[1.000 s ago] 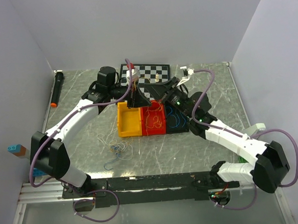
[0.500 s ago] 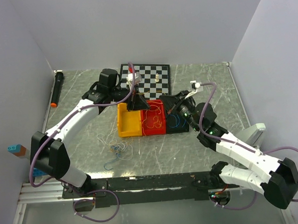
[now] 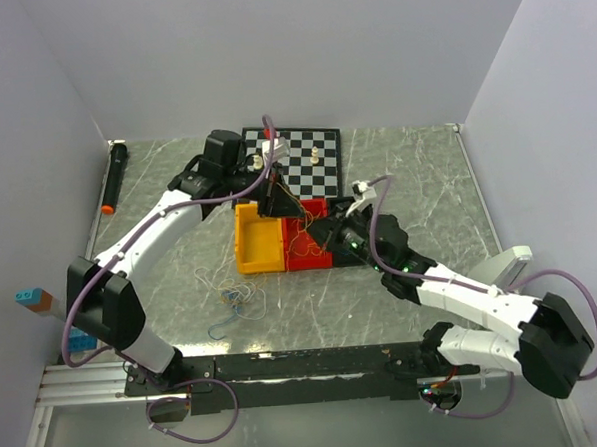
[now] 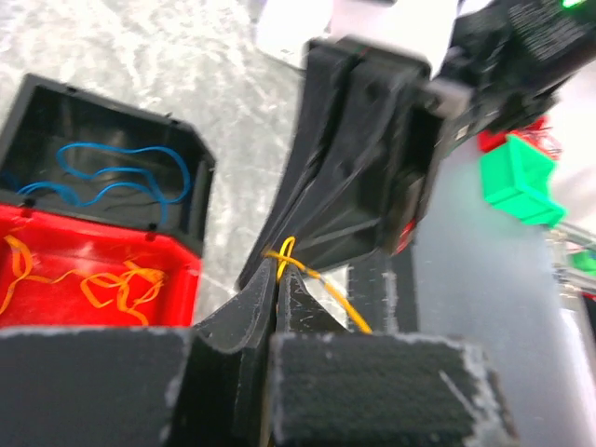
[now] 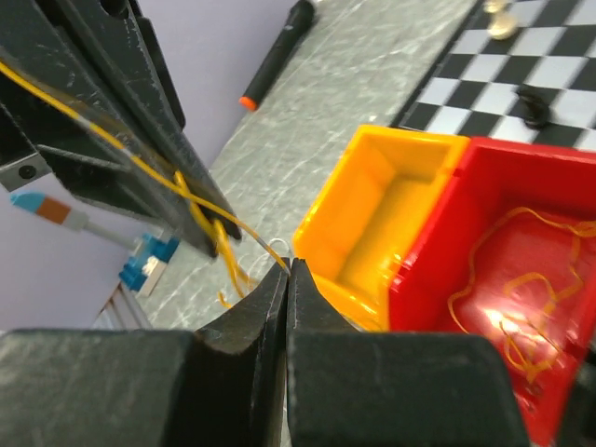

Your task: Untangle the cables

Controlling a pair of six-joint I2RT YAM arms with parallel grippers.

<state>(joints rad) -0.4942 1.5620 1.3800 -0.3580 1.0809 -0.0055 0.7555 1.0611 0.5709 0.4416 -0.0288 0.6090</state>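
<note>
from above, the left gripper [image 3: 288, 210] and the right gripper [image 3: 324, 232] are seen tip to tip over the red bin [image 3: 306, 266], which is set against the yellow bin [image 3: 259, 241]. orange cables [image 3: 306, 245] are seen lying in the red bin, and a tangle of loose cables [image 3: 234, 292] is spread on the table [image 3: 416, 177] nearer the arm bases.

in the left wrist view, the left gripper [image 4: 279, 279] is clamped on an orange-yellow cable [image 4: 331, 300], which is knotted just at its tips. blue cables [image 4: 112, 172] are coiled in the black bin [image 4: 65, 107].

in the right wrist view, the right gripper [image 5: 287, 272] is pressed closed. the orange-yellow cable [image 5: 200, 200] is stretched from the left gripper [image 5: 112, 102] down toward its tips, but whether it is pinched there cannot be told.
</note>
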